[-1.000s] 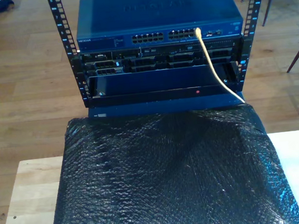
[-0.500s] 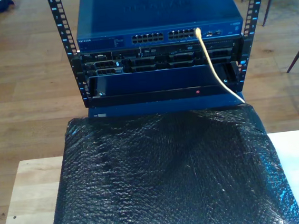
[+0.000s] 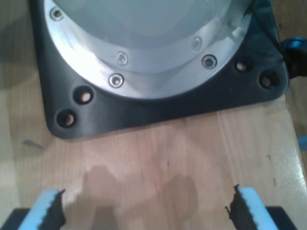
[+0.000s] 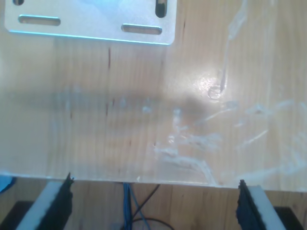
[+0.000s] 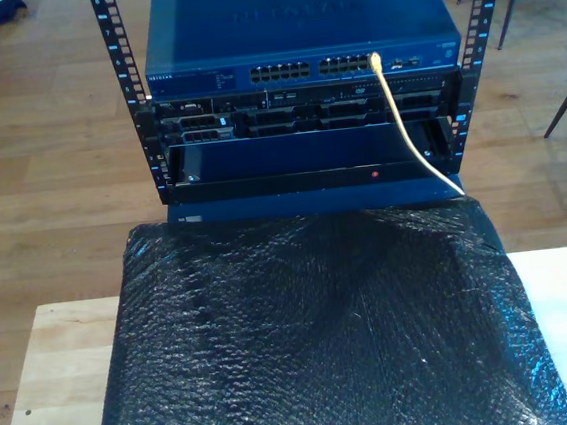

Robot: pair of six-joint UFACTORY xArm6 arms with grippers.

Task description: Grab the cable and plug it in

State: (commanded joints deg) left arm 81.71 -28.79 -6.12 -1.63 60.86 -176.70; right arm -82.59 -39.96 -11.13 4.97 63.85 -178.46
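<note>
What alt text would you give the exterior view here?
A pale yellow cable runs from a port at the right end of the blue network switch's port row, in a rack, down to the exterior view's right edge of a black bubble-wrap sheet covering a wooden table.

**Camera placement**

Exterior view: high, looking down across the tabletop toward the rack. Both wrist views: close, facing down past gripper fingertips at pale wood, shared with exterior view.
</note>
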